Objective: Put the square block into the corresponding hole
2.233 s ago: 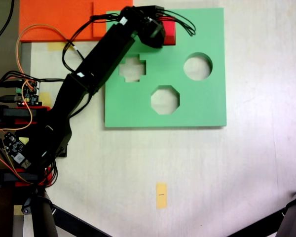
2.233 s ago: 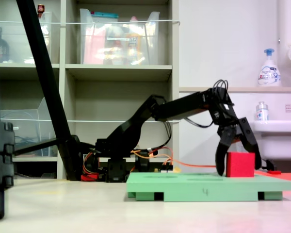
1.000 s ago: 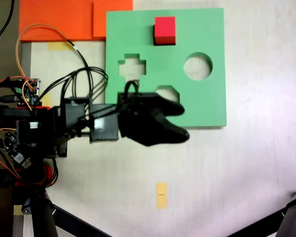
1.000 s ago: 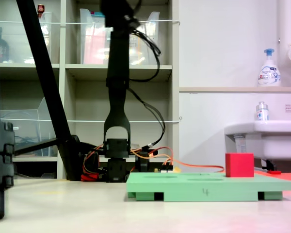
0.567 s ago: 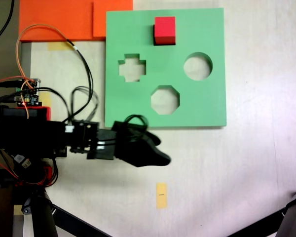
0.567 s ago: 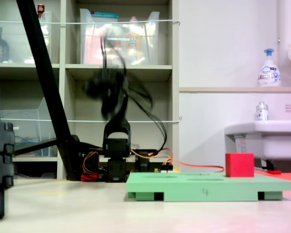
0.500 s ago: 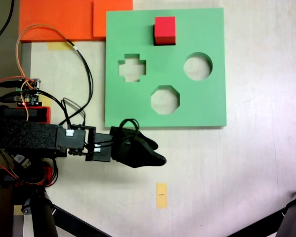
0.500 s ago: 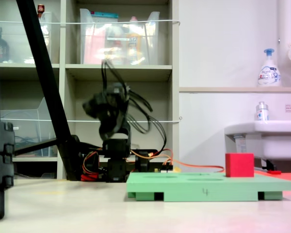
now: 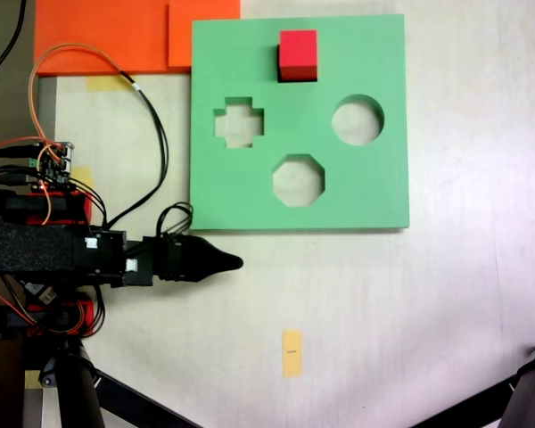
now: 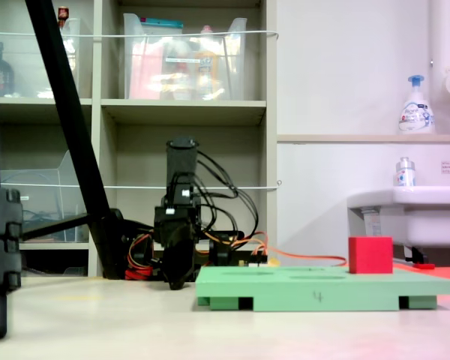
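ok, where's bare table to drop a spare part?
Free: the pale table right of the green foam board, and below it around the small yellow tape strip. Crowded: the first exterior view's left, with the folded black arm, its shut claw and loose wires.

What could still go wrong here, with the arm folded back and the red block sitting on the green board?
The square block stands proud of the green board in the second exterior view, so it may not be fully seated in a hole; no empty square cutout shows. The pincer rests well away from the block, so any fix means a fresh reach. Loose cables lie beside the board and could snag.
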Robot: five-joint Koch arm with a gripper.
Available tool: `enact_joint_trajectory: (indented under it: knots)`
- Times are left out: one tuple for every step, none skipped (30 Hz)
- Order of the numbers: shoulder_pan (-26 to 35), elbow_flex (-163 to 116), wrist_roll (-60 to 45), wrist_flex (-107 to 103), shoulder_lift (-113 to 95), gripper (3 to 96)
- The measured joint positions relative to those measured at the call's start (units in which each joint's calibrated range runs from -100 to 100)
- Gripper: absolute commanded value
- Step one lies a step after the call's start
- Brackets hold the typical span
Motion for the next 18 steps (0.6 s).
enact_joint_trajectory:
  knots:
    - [0.0,0.1,0.0,-1.5,-0.1,49.0]
    - [0.0,0.1,0.0,-2.0,-0.1,48.9]
    - [0.0,0.2,0.0,-2.0,-0.1,48.7]
    - [0.0,0.1,0.0,-2.0,-0.1,48.7]
    - [-0.1,0.2,0.0,-2.0,-0.1,48.7]
    - [-0.1,0.2,0.0,-2.0,-0.1,48.7]
    - [-0.1,0.1,0.0,-2.0,-0.1,48.7]
    - [-0.1,0.2,0.0,-2.1,-0.1,48.7]
    - [-0.1,0.2,0.0,-2.1,-0.1,48.7]
    - [-0.1,0.2,0.0,-2.1,-0.1,48.7]
    - [-0.1,0.2,0.0,-2.1,-0.1,48.7]
    - [-0.1,0.2,0.0,-2.1,-0.1,48.7]
    - [-0.1,0.2,0.0,-2.1,-0.1,48.7]
    - [-0.1,0.2,0.0,-2.1,-0.1,48.7]
    - [-0.1,0.2,0.0,-2.1,-0.1,48.7]
    - [-0.1,0.2,0.0,-2.1,-0.1,48.7]
    - [-0.1,0.2,0.0,-2.1,-0.1,48.7]
    - [-0.1,0.2,0.0,-2.1,-0.1,48.7]
